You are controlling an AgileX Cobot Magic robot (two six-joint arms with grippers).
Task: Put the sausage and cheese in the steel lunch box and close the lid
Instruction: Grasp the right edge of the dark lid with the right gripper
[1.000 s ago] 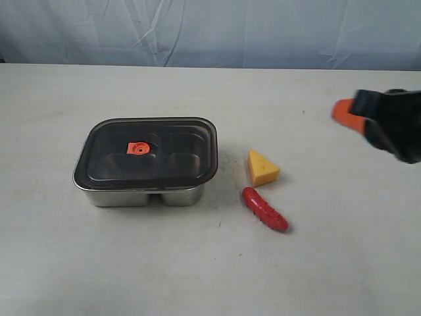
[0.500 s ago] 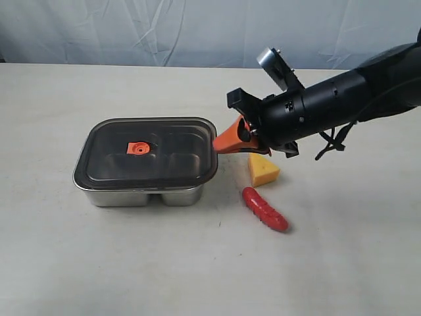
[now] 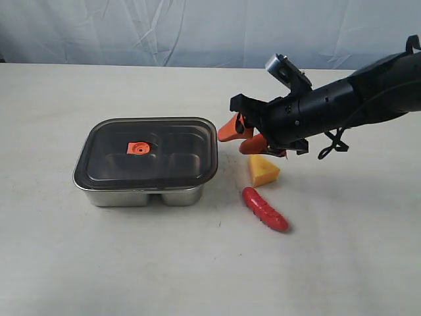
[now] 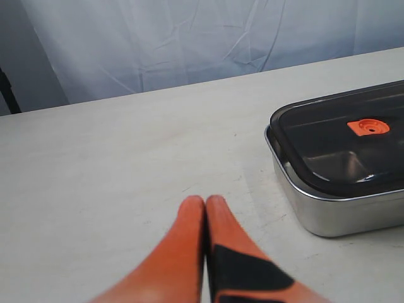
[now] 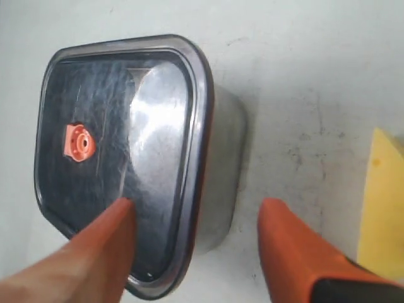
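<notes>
The steel lunch box [image 3: 141, 195] sits left of centre with the dark lid [image 3: 164, 148] lying on it, orange valve up. The yellow cheese [image 3: 263, 171] and the red sausage [image 3: 265, 209] lie on the table to its right. My right gripper [image 3: 238, 137] hovers open just off the box's right end and above the cheese; in the right wrist view one orange finger [image 5: 107, 233] is over the lid [image 5: 113, 120] and the other beside the cheese [image 5: 385, 208]. My left gripper [image 4: 205, 203] is shut and empty, well above the table near the lunch box [image 4: 328, 211]. It is out of the exterior view.
A pale blue cloth backdrop [image 3: 197, 29] hangs behind the beige table [image 3: 99, 263]. The black right arm [image 3: 342, 102] stretches in from the right edge above the table.
The right arm swept in from the right edge to the box's right end over the cheese, and its fingers have spread apart. Box, lid, cheese and sausage have not moved.
</notes>
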